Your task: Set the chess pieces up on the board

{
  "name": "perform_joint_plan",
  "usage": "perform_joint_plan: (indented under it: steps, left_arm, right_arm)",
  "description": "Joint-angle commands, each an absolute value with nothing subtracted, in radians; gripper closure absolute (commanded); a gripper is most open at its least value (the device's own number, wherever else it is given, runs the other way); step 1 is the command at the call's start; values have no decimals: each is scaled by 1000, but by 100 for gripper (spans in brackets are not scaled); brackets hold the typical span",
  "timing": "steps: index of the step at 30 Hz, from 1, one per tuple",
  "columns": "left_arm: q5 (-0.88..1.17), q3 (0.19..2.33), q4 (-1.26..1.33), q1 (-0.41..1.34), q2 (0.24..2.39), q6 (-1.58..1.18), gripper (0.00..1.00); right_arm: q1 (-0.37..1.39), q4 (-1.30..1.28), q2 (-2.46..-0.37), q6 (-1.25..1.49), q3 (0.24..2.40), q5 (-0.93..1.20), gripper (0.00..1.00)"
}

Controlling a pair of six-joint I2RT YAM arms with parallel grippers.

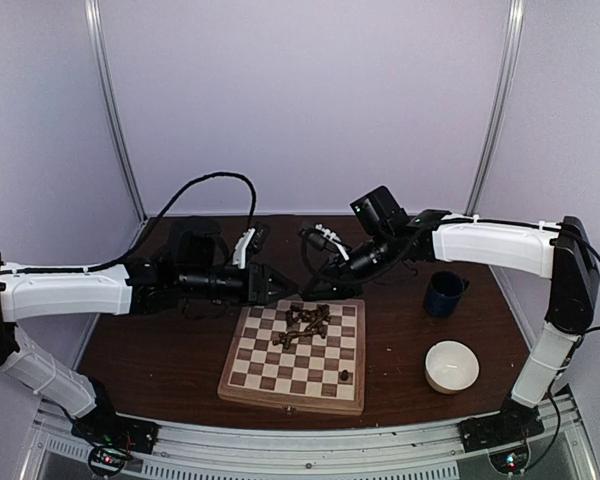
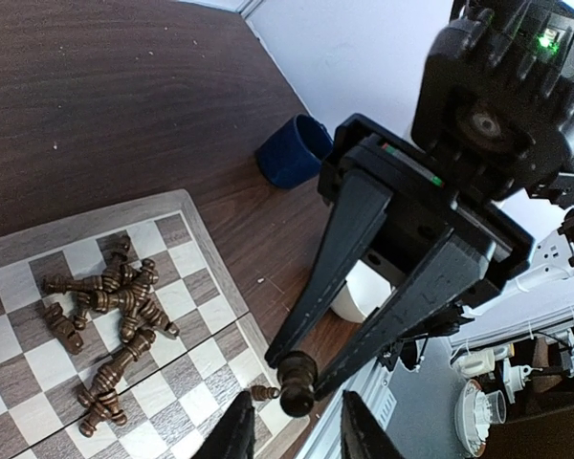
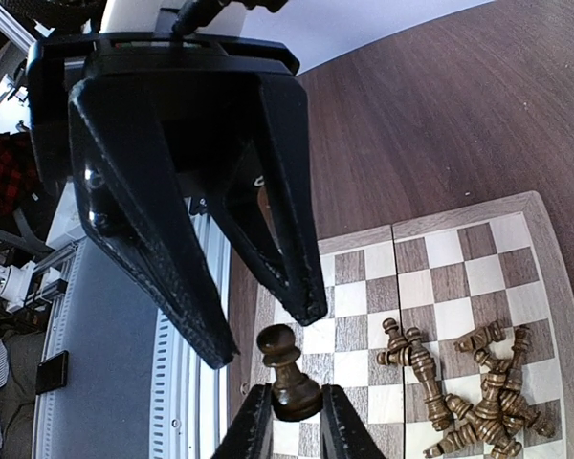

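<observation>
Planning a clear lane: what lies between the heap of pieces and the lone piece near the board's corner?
Only bare squares of the board, from heap to lone piece; top view shows it.

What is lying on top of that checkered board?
A heap of dark chess pieces lies toppled near the far edge of the board, and one piece sits apart near the front edge. The squares beneath the heap are covered, so anything lower down is hidden.
</observation>
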State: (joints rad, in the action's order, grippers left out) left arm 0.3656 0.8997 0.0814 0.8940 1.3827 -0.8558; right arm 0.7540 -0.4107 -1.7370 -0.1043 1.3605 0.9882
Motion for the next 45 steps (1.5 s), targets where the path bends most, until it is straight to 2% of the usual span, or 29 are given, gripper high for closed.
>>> perform_joint_plan:
  steps: [1, 17, 19, 22, 24, 27, 32, 38, 45]
  left_arm:
    - [378, 930, 150, 899, 1395, -857, 70]
    - [379, 927, 170, 900, 1408, -842, 90]
    - [374, 930, 157, 900, 1409, -829, 91]
    - [354, 952, 75, 904, 1408, -770, 92]
    - [324, 991, -70, 920, 1424, -699, 92]
    - [246, 1069, -258, 999, 1472, -558, 92]
    - [108, 1203, -482, 1152, 1603, -365, 91]
    - [60, 1295, -559, 1239, 1734, -318, 91]
    - [16, 1363, -563, 1260, 1848, -326, 92]
  right_arm:
    - [755, -389, -1694, -113, 1350, 1010, 81]
    - [755, -387, -1697, -117, 1348, 1013, 79]
    - [753, -409, -1692, -131, 1355, 1004, 70]
    - [723, -609, -1662, -305, 1420, 1028, 46]
    - [676, -748, -1615, -414, 1432, 998, 40]
    - [571, -789, -1544, -450, 1392, 999, 39]
    - [389, -614, -1415, -375, 1217, 950, 39]
    - [254, -537, -1373, -380, 1138, 865, 37]
    - [247, -531, -1360, -390, 1127, 865, 37]
